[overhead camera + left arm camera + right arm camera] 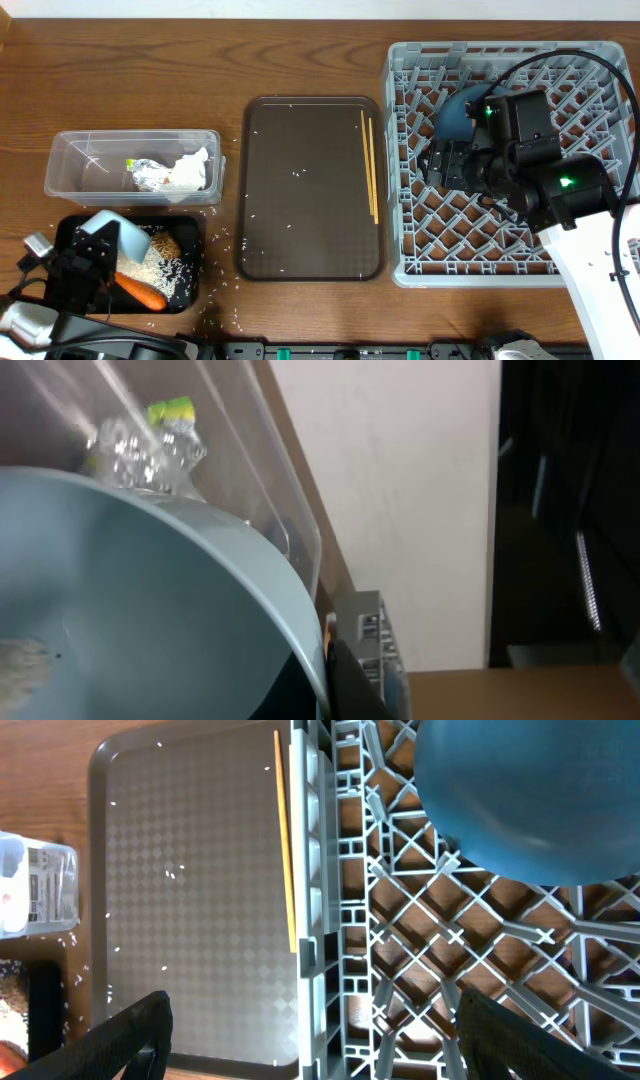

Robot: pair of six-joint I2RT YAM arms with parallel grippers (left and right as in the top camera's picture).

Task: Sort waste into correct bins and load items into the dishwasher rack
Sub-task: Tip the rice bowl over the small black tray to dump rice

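My left gripper (95,245) is shut on the rim of the light blue bowl (120,232), held tilted over the shallow black tray (190,225). The tray holds white rice (160,262) and an orange carrot (140,292). In the left wrist view the bowl (120,590) fills the left, with a finger (325,650) on its rim. The clear tub (70,165) holds the green-yellow wrapper (130,163) and crumpled paper and foil (185,172). My right gripper (445,162) is open and empty over the grey rack (480,278), near the blue bowl in it. The cups are out of view.
The brown serving tray (300,190) lies mid-table with the wooden chopsticks (370,165) along its right side and a few rice grains. Loose rice is scattered on the table around the bins. The right wrist view shows the blue bowl, the chopsticks (285,850) and the rack wall (310,870).
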